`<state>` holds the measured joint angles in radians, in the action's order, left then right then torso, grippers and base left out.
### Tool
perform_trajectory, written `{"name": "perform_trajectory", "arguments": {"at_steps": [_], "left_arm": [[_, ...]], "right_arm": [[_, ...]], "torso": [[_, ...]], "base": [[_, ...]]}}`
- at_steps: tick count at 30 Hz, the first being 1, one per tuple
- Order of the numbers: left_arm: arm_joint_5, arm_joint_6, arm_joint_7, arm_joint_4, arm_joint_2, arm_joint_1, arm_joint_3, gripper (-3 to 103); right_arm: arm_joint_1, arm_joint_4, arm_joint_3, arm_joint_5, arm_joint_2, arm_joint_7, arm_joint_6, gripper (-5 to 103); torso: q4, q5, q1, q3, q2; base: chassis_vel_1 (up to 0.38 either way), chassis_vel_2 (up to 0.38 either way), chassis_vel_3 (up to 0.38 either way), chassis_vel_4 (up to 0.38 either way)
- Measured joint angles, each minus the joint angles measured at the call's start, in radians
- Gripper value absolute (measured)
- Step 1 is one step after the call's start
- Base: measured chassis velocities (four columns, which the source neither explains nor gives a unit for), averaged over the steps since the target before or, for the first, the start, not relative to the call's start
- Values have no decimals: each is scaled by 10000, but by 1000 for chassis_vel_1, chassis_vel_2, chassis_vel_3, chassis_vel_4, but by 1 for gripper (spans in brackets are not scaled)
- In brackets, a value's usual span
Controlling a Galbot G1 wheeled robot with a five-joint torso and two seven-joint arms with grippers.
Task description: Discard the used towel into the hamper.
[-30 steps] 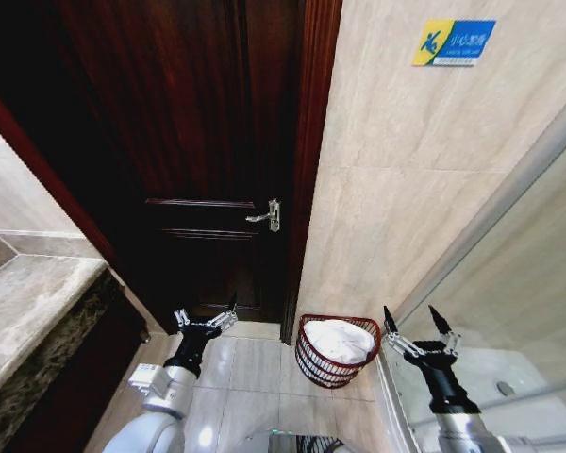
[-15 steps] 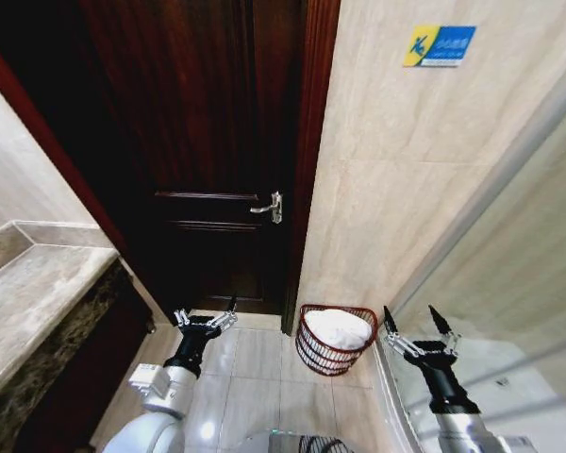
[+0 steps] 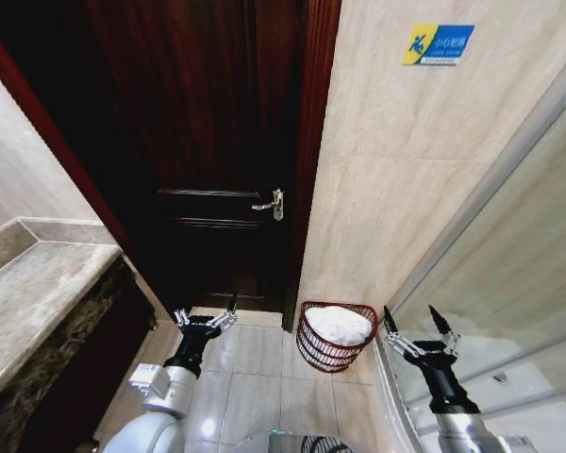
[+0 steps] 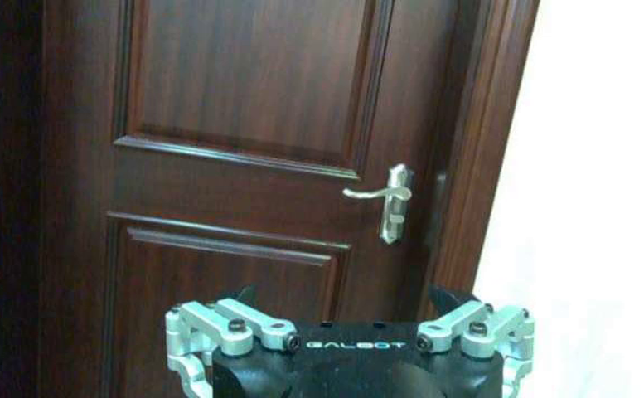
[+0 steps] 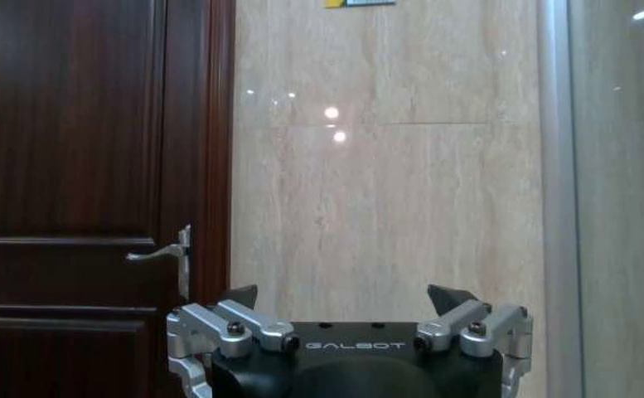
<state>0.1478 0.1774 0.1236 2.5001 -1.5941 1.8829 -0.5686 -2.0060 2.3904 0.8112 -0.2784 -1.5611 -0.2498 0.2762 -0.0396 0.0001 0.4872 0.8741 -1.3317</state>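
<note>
- We see the hamper [image 3: 337,336] on the floor at 5 o'clock, white towel [image 3: 339,325] inside.
- Our left tool [image 3: 206,318] and right tool [image 3: 415,324] hang spread, gripping nothing.

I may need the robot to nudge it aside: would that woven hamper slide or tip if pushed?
The hamper probably slides easily: open slats and a soft white towel inside suggest little weight, and the floor tiles look glossy. It tapers toward its base, so a push near the rim might tip it.
</note>
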Motion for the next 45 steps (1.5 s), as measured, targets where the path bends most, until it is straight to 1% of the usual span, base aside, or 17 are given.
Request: {"name": "perform_trajectory", "arguments": {"at_steps": [3,7,17,27,29,30,31,33,35,36,41,45], "left_arm": [[0,0,0,0,1,2,0,100],[0,0,0,0,0,1,0,100],[0,0,0,0,1,-2,0,100],[0,0,0,0,-1,1,0,100],[0,0,0,0,3,1,1,100],[0,0,0,0,3,1,1,100],[0,0,0,0,0,2,1,100],[0,0,0,0,0,1,1,100],[0,1,0,0,2,0,1,100],[0,0,0,0,1,0,1,100],[0,0,0,0,1,0,0,100],[0,1,0,0,1,0,0,100]], "right_arm": [[-3,0,1,0,0,1,0,100],[-3,0,1,0,0,0,0,100],[1,0,0,0,0,0,0,100],[-2,0,1,0,0,0,0,100],[-2,0,0,0,0,0,0,100],[-2,0,0,0,0,0,0,100],[-1,0,0,0,0,0,0,100],[-1,0,1,0,0,0,0,100],[-1,0,1,0,0,0,0,100],[0,0,0,0,0,0,0,100],[0,0,0,0,0,0,0,100],[0,0,0,0,0,0,0,100]], "torso": [[4,0,-10,-5,-8],[0,-1,-7,-3,-8],[1,-1,9,3,0],[2,2,-4,-3,-5],[2,-9,-5,-3,-5],[2,-9,-5,-3,-5],[0,2,-5,-3,-6],[1,3,-3,-2,-5],[3,-5,-2,-2,-6],[2,1,-2,-1,-5],[-1,-2,0,0,-4],[2,-2,1,0,-4]], "base": [[97,-120,-95,116],[50,-59,-19,42],[8,-11,-7,10],[166,-174,-170,176],[194,-206,-192,206],[194,-197,-182,218],[200,-197,-197,162],[164,-174,-197,169],[145,-195,-165,161],[161,-144,-155,142],[156,-142,-149,149],[149,-148,-147,151]]}}
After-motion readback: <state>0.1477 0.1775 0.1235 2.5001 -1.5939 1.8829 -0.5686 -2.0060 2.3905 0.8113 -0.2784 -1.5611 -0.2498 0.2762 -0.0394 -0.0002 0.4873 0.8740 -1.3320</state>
